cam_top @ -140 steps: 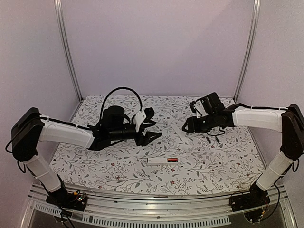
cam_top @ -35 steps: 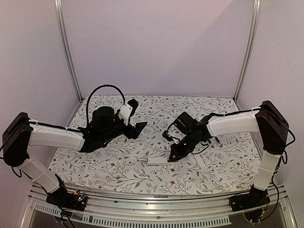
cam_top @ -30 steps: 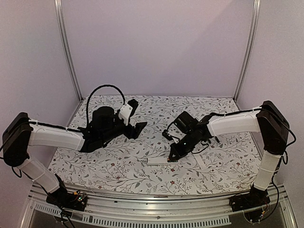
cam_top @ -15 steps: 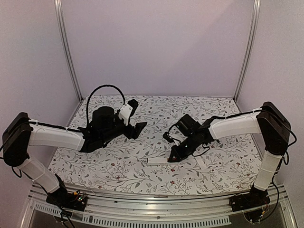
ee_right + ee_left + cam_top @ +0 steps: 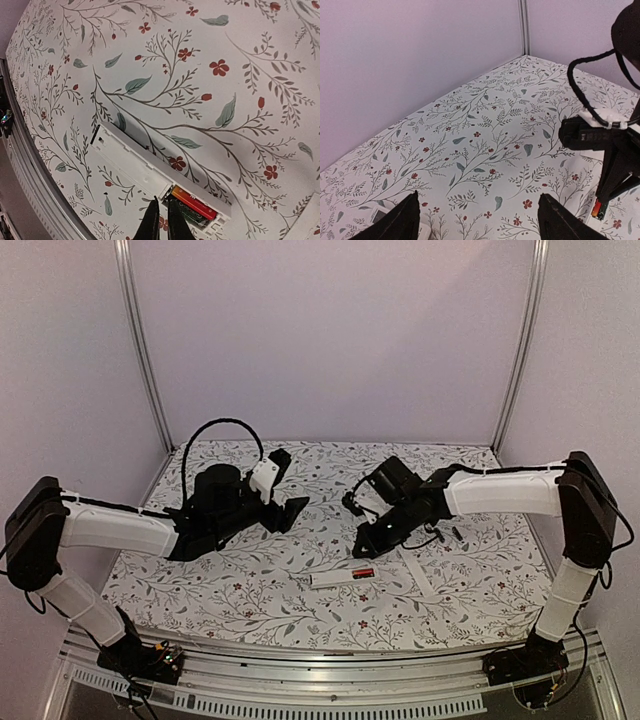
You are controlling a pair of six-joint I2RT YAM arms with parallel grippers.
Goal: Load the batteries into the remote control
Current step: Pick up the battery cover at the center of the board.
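Your right gripper [image 5: 161, 220] hung pinched narrow, apparently empty, just above the remote [image 5: 131, 165]. 1 red-banded battery [image 5: 194, 203] lay in its bay beside the tips. Your left gripper [image 5: 479, 222] gaped wide. Pressing off-centre could pop that battery out or skid the unheld remote.

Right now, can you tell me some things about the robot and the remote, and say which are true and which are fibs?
The white remote lies on the flowery table. True.
A red-banded battery sits in the remote's open compartment. True.
The left pincer is squeezed shut. False: it is wide open and empty.
The right pincer is lifting the remote. False: it is shut on nothing, and the remote lies flat.
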